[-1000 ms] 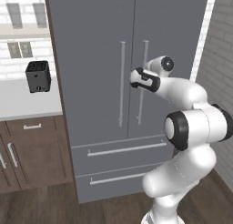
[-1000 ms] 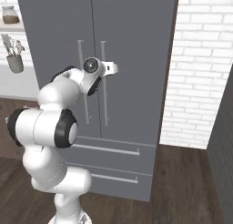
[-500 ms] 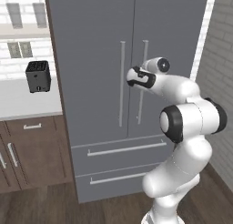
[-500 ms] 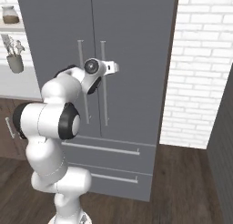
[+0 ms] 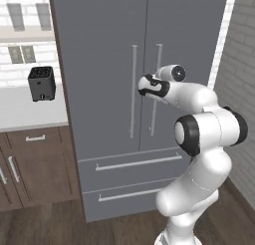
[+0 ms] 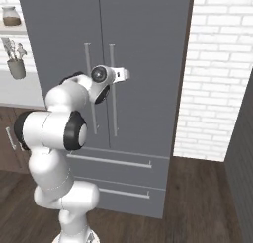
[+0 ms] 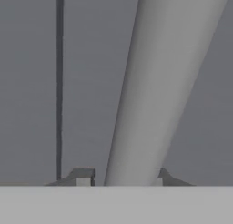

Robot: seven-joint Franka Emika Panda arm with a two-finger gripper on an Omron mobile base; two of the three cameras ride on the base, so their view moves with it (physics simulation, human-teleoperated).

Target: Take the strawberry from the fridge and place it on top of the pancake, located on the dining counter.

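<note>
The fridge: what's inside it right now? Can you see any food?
No. Both doors of the fridge are shut, so its contents are hidden. Visible are the grey front, two drawers and the bar handles; the gripper has its jaws either side of the right handle.

Arm raised, elbow bent, wrist reaching forward at chest height; gripper (image 7: 120, 178) jaws spread, one fingertip (image 7: 83, 177) each side of a bar.

I see the fridge (image 5: 114, 64) between a wall counter (image 5: 25, 112) bearing a toaster (image 5: 41, 82) on its left and a brick wall (image 6: 217, 74) on its right; two drawers (image 5: 137, 162) sit below its doors.
</note>
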